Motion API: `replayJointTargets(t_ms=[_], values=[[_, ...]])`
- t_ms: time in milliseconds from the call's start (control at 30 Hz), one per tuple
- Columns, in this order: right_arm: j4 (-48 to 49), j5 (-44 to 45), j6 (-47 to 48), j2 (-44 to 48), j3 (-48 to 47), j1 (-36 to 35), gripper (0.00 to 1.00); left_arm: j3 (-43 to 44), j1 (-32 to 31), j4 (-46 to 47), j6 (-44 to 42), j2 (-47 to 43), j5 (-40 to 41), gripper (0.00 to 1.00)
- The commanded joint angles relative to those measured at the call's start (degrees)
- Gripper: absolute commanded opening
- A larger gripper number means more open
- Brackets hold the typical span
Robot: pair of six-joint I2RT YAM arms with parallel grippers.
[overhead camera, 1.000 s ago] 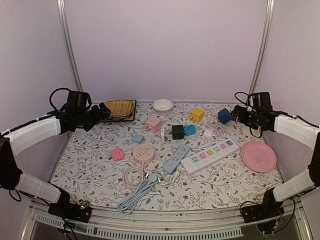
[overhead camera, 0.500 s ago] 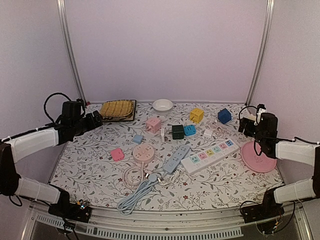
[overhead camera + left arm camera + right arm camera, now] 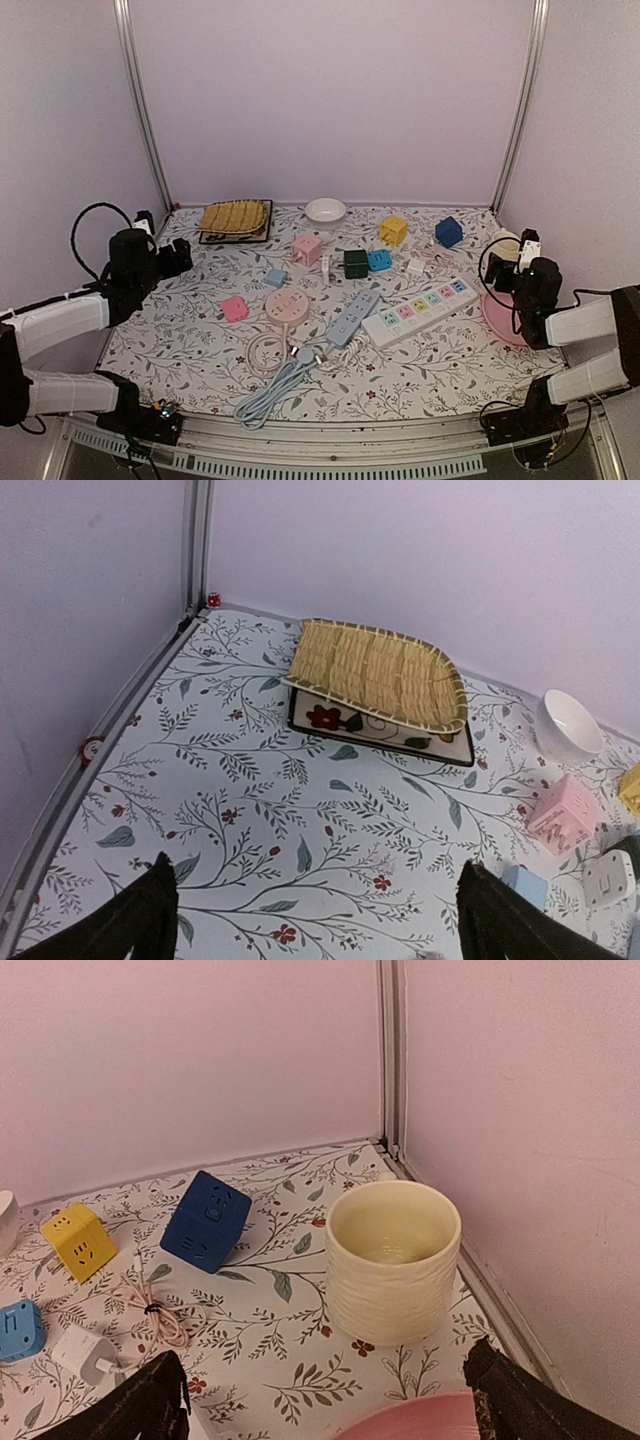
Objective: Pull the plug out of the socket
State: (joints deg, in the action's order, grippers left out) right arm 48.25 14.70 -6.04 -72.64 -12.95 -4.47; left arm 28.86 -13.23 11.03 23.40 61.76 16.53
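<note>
Left pincer (image 3: 312, 917) at 9 o'clock and right pincer (image 3: 330, 1407) at 3 o'clock hang released over the table (image 3: 180, 330). The grey plug (image 3: 304, 353) lies mid-table, at 6 o'clock from the round pink socket (image 3: 286, 306).

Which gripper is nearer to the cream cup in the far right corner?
Right. The right gripper hovers just in front of the cream cup; the left gripper is across the table, near the woven tray.

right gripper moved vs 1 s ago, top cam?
Yes. The right gripper has pulled back toward the table's near edge: it was level with the blue cube and now sits by the far rim of the pink plate.
</note>
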Motion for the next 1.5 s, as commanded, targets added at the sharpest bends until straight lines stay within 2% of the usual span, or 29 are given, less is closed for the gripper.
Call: replayJointTargets(t_ms=[0, 167, 300, 367, 500, 633, 800, 900, 1000, 1100, 1133, 1233, 1467], values=[[14.41, 1.09, 7.56, -2.23, 1.20, 0.65, 0.99, -5.37, 0.96, 9.81, -5.02, -2.85, 2.83, 0.97], [27.35, -7.19, 9.61, -11.01, 1.73, 0.71, 0.99, -7.62, 1.02, 14.74, -9.26, -1.74, 5.47, 0.97], [33.44, -8.46, 8.88, -15.44, 3.02, 2.25, 0.99, -8.17, 1.83, 17.96, -12.59, -0.28, 9.69, 0.97], [28.49, -10.05, 9.03, -14.59, 1.24, 2.31, 0.99, -9.13, 2.76, 21.89, -15.01, 0.73, 10.73, 0.97], [27.09, -6.07, 7.05, -15.16, -0.04, 2.94, 0.99, -12.15, 5.32, 32.73, -19.00, 4.93, 9.52, 0.97], [27.00, -5.82, 6.66, -15.05, 0.06, 2.97, 0.99, -14.66, 6.81, 44.06, -22.05, 12.70, 7.86, 0.97], [27.10, -5.82, 6.66, -15.06, 0.08, 2.95, 0.99, -12.37, 7.17, 52.34, -26.59, 19.48, 3.02, 0.97], [27.15, -5.82, 6.66, -15.08, 0.04, 2.90, 0.99, -12.44, 7.45, 59.49, -26.70, 24.68, 3.11, 0.97], [27.13, -5.76, 6.66, -15.03, 0.14, 2.95, 0.99, -11.63, 9.42, 55.72, -24.52, 24.62, -1.00, 0.97], [27.15, -5.82, 6.66, -15.04, 0.07, 2.92, 0.99, -17.17, 10.53, 68.67, -24.76, 27.67, -2.63, 0.97], [27.13, -5.81, 6.66, -15.07, 0.04, 2.96, 0.99, -17.80, 10.71, 70.47, -24.82, 27.46, -3.54, 0.97], [27.10, -5.84, 6.66, -15.07, 0.00, 2.95, 0.99, -15.44, 10.82, 65.25, -24.96, 27.17, -4.98, 0.97], [27.12, -5.82, 6.66, -15.13, -0.02, 2.96, 0.99, -15.37, 10.83, 65.07, -24.64, 27.26, -4.58, 0.97]])
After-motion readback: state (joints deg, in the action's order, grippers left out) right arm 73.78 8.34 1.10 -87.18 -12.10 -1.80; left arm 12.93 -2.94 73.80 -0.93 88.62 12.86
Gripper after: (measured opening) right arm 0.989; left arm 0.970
